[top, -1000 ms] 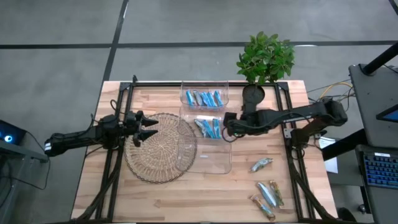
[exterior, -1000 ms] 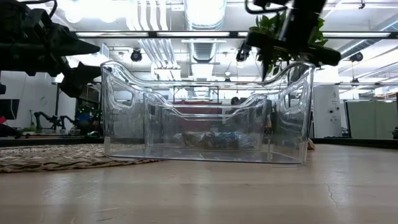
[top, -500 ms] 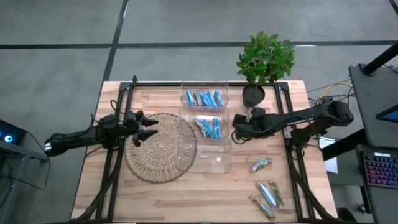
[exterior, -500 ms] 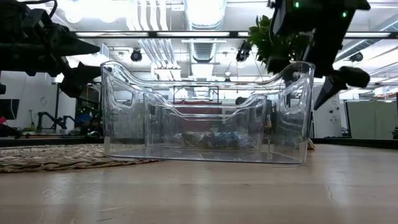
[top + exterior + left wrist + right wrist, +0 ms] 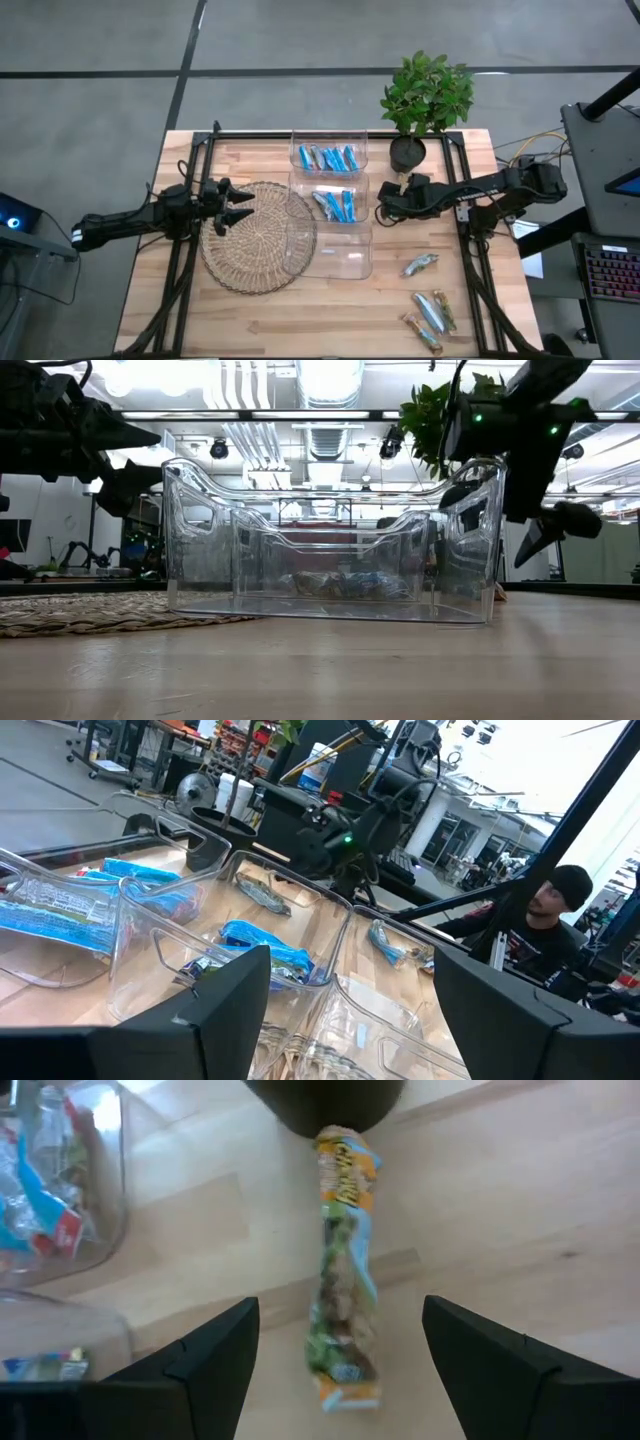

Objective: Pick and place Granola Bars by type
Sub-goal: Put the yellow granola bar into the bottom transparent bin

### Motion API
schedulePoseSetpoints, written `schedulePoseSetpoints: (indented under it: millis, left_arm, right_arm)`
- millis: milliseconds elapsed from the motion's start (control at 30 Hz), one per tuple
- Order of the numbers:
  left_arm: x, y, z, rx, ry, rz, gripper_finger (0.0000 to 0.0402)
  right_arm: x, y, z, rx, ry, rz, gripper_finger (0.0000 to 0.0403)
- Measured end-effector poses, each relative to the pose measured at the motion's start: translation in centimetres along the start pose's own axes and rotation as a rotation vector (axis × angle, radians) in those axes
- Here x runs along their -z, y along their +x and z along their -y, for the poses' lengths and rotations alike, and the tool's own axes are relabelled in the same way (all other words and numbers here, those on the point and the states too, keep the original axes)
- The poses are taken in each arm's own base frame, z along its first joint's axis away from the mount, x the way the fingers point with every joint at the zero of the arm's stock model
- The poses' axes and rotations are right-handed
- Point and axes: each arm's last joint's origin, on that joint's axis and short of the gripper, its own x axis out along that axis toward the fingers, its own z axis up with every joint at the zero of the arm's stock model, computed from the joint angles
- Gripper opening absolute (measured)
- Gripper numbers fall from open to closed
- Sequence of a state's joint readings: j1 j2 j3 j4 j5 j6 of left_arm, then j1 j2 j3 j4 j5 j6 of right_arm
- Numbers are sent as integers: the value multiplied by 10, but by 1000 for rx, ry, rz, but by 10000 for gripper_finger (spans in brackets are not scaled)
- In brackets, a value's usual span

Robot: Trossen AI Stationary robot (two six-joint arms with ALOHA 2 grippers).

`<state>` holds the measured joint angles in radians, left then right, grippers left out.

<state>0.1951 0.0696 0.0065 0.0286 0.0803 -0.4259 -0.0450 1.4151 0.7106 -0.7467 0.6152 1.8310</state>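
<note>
From where I stand, the sorting looks partly done: blue granola bars [image 5: 327, 157] fill the far clear bin [image 5: 329, 148], more lie in the middle bin [image 5: 331, 205], and the near bin [image 5: 340, 262] is bare. Five greenish bars [image 5: 421, 264] wait on the table [image 5: 250, 330] at the right. The right gripper [image 5: 383, 210] hangs just beside the middle bin, fingers spread and empty. The left gripper [image 5: 240, 206] waits, open, over the woven mat [image 5: 255, 260].

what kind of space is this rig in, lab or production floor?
Most likely a robotics lab or workshop. The low view shows exposed ceiling ducts and strip lighting; the left wrist view shows a person among equipment racks; a keyboard sits beside the wooden table.
</note>
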Motion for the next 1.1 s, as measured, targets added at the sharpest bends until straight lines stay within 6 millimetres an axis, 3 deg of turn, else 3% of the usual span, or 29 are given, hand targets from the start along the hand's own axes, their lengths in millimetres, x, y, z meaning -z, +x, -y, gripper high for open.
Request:
schedulePoseSetpoints:
  millis: [367,800,1100]
  left_arm:
    - [0,0,0,0,0,-1,261]
    - [0,0,0,0,0,0,261]
    - [0,0,0,0,0,0,261]
  right_arm:
    - [-11,27,-2,46,4,-44,263]
    - [-1,41,-5,77,-54,-151,255]
    - [-1,42,-5,75,-46,-145,181]
